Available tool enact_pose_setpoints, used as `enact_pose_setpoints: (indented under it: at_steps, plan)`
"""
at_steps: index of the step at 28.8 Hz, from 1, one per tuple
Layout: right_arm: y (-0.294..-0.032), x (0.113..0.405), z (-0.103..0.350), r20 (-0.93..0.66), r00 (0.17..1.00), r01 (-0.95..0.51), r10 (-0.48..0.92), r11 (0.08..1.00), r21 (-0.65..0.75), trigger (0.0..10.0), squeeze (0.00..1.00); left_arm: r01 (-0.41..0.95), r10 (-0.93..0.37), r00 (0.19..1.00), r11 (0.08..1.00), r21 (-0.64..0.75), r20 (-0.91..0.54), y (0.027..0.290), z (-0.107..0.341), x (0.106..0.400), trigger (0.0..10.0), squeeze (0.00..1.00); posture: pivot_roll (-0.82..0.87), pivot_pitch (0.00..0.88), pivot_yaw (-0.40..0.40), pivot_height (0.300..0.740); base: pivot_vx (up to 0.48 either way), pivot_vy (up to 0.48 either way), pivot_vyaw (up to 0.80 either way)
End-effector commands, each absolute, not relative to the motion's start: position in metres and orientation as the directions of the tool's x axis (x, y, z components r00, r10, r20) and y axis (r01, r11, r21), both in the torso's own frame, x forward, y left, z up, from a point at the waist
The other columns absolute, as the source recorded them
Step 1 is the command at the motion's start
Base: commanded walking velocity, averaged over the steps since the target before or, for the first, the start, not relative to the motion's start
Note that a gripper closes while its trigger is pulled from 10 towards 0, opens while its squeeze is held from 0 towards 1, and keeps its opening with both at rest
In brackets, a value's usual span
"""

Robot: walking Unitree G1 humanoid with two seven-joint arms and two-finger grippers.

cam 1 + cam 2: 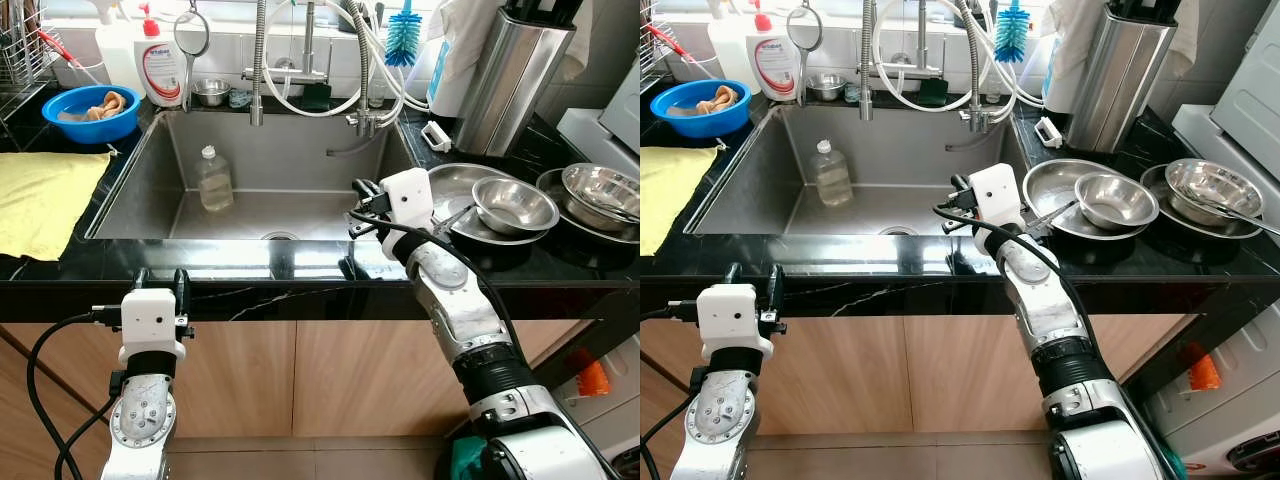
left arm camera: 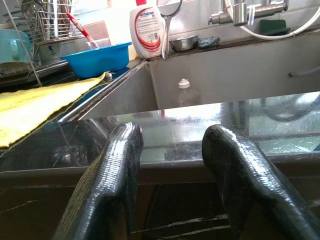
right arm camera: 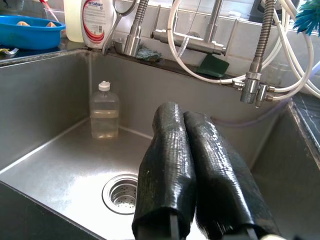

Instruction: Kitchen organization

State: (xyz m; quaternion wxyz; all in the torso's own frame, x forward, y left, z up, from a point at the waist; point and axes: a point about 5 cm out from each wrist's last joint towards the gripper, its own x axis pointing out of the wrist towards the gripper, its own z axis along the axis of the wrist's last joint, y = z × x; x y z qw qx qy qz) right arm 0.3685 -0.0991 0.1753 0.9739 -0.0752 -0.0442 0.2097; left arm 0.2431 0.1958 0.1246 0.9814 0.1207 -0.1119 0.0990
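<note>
Over the sink's (image 1: 130,190) right edge, my right end effector (image 1: 362,208) is hanging with its fingers pressed together, gripping nothing. Down in the basin's far left corner a clear plastic bottle (image 1: 214,178) is standing upright. I am judging it light, thin-walled and probably wet and slippery, best taken around its body below the white cap. My left end effector (image 1: 160,283) is waiting below the tabletop (image 1: 300,262) edge, fingers spread and empty.

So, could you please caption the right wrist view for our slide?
Right hand, fingers shut, over the steel sink with a clear bottle inside.
</note>
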Motion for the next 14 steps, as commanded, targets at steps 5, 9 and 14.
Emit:
enact_pose_setpoints:
  at_steps: [5, 9, 14]
  plan:
    - [-0.102, 0.370, 0.166, -0.011, 0.915, -0.399, 0.403, 0.902, -0.163, 10.0, 0.00, -0.211, 0.163, 0.963, 0.951, 0.228, 0.213, 0.196, 0.120, 0.240, 10.0, 0.00, -0.01, 0.007, -0.065, 0.740, 0.000, 0.000, 0.00]
    - [-0.102, 0.370, 0.161, -0.044, 0.916, -0.400, 0.398, 0.902, -0.163, 10.0, 0.00, -0.209, 0.161, 0.965, 0.951, 0.229, 0.208, 0.196, 0.120, 0.239, 10.0, 0.00, -0.01, 0.007, -0.065, 0.740, 0.000, 0.000, 0.00]
    - [-0.103, 0.370, 0.157, -0.054, 0.923, -0.384, 0.380, 0.910, -0.156, 10.0, 0.00, -0.207, 0.160, 0.965, 0.951, 0.231, 0.206, 0.196, 0.120, 0.239, 10.0, 0.00, -0.01, 0.014, -0.064, 0.740, 0.000, 0.000, 0.00]
